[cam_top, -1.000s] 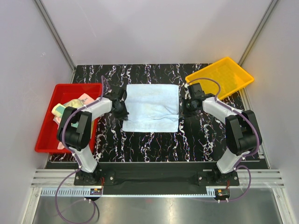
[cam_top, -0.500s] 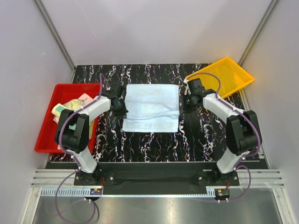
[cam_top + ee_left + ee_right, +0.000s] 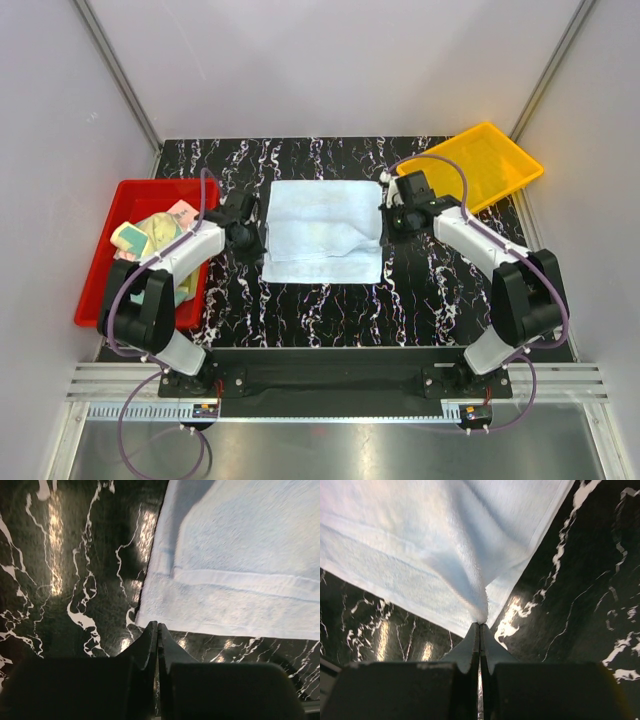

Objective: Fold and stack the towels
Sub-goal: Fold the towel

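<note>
A light blue towel (image 3: 323, 232) lies spread in the middle of the black marbled table. My right gripper (image 3: 388, 215) is at its right edge, shut on a pinch of the cloth. In the right wrist view the towel (image 3: 420, 540) rises in a peaked fold into the closed tips of the right gripper (image 3: 480, 624). My left gripper (image 3: 248, 234) is at the towel's left edge with its jaws shut. In the left wrist view the left gripper's tips (image 3: 157, 625) meet at the border of the flat towel (image 3: 240, 555), and no cloth shows between them. More towels (image 3: 160, 232), pale yellow-green and peach-pink, lie in the red tray.
The red tray (image 3: 100, 270) stands at the table's left edge, next to the left arm. A yellow tray (image 3: 480, 165) sits tilted at the back right corner. Grey walls close in the back and sides.
The left jaws have closed and that gripper has drawn left, off the towel's edge. The right gripper has moved up with the towel's right edge, raising a fold.
</note>
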